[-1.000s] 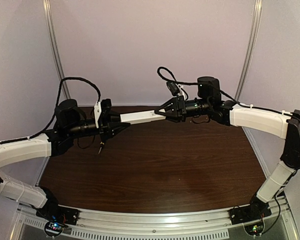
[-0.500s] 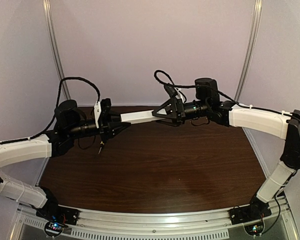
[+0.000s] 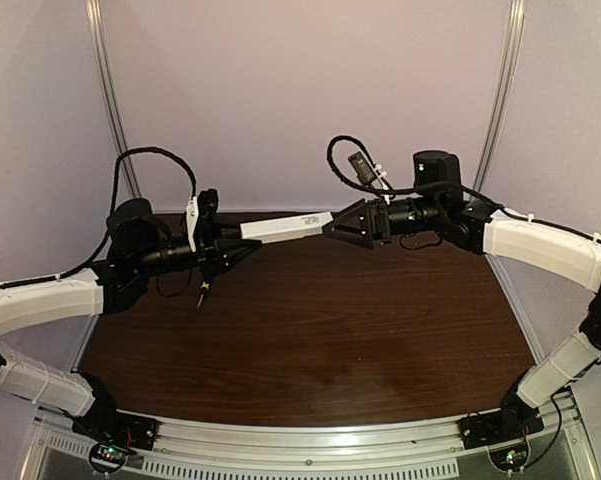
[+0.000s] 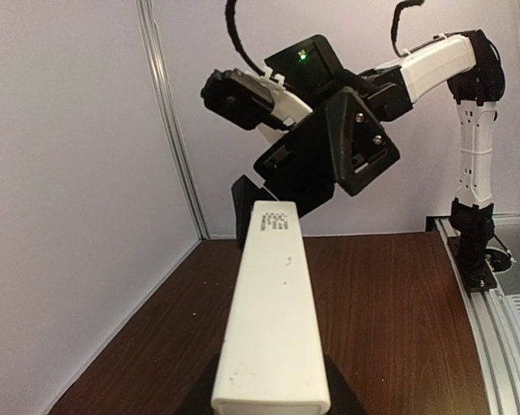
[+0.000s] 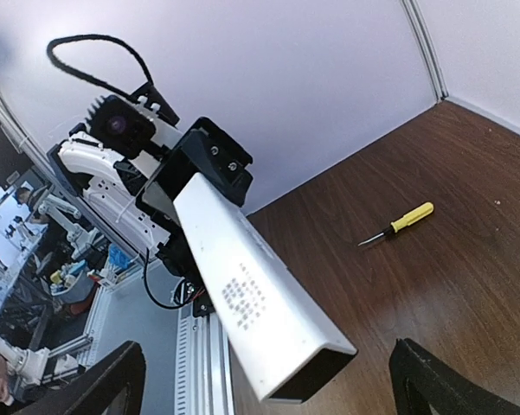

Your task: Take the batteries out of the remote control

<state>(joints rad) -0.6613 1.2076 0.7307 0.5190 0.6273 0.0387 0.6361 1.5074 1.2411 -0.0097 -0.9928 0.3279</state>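
**Remote held aloft between two arms**

Seen from above: remote control [image 3: 285, 227] raised over the far part of the table [image 3: 310, 340], lying roughly level, pointing left to right. Clamped at its left end by the left gripper [image 3: 225, 250], fingers closed on the white bar. Right gripper [image 3: 337, 228] just off the bar's right end, fingers spread wide, not touching it. Yellow-handled screwdriver [image 3: 201, 292] flat on the wood, below and near the left gripper.

From the left wrist: remote control [image 4: 272, 320] stretching away from the lens, small printed text near its far end, right gripper [image 4: 329, 160] hanging just beyond that end.

From the right wrist: open dark end of the remote control [image 5: 251, 298] facing the camera, own fingertips [image 5: 99, 380] wide apart at either side of it. Screwdriver [image 5: 398, 223] lying on the table beyond. Batteries not made out in any view.
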